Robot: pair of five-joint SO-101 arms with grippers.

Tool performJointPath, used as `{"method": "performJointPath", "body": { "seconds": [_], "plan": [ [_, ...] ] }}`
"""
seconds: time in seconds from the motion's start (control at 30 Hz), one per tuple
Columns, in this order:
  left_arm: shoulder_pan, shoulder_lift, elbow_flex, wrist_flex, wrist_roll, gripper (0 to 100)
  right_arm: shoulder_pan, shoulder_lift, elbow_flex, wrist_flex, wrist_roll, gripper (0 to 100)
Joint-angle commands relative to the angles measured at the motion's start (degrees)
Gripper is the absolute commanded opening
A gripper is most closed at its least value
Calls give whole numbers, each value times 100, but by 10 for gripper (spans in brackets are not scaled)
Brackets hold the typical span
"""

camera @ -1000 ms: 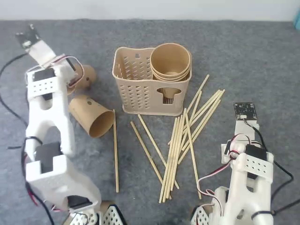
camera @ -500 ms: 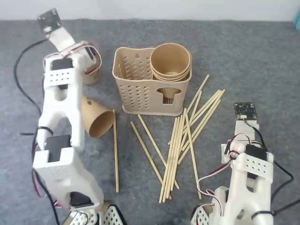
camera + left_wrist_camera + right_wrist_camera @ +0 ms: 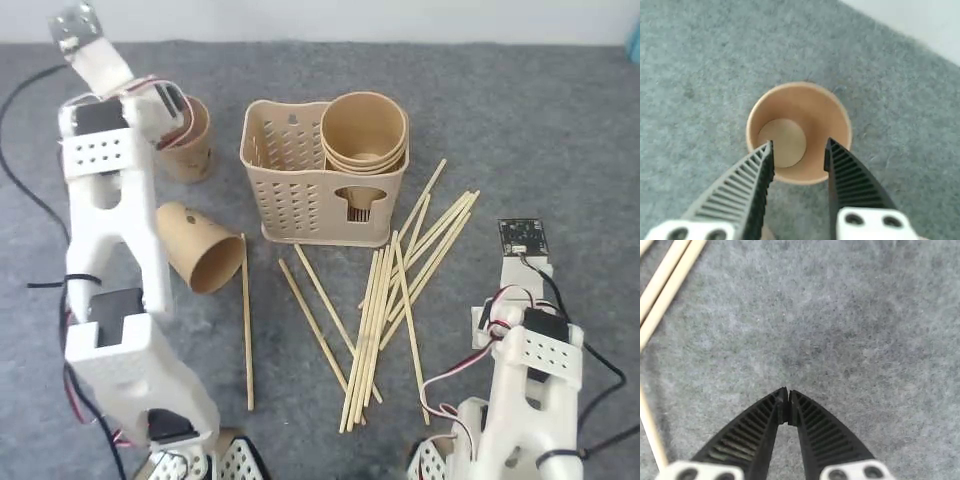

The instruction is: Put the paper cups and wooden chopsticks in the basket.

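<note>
Though open, end effector over cup.

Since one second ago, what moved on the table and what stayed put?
The left arm stretched toward the table's far edge; its open tool now hangs over the far paper cup, which now stands upright. The lying cup, basket, chopsticks and the shut right tool stayed put.

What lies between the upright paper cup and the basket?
The stretch is bare. In the high view, plain grey carpet separates the upright brown paper cup from the beige perforated plastic basket.
</note>
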Motion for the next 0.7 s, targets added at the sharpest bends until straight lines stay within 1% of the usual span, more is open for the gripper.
{"method": "performJointPath", "body": {
  "seconds": [0.0, 0.13, 0.2, 0.53, 0.6, 0.67],
  "plan": [
    [-264, 0, -277, 9, -167, 162, -66, -180, -35, -48, 79, 8],
    [-545, 369, -356, -141, -176, 163, -57, -180, -35, -31, 79, 8],
    [-607, 607, -462, -141, -308, 163, -57, -180, -35, -31, 79, 8],
    [-519, 1635, -1358, -123, -343, 158, -57, -180, -35, -13, 202, 8],
    [-501, 1723, -1446, -123, -343, 133, -57, -180, -35, -13, 211, 8],
    [-492, 1741, -1499, -114, -343, 64, -57, -180, -35, -13, 211, 8]
  ]
}}
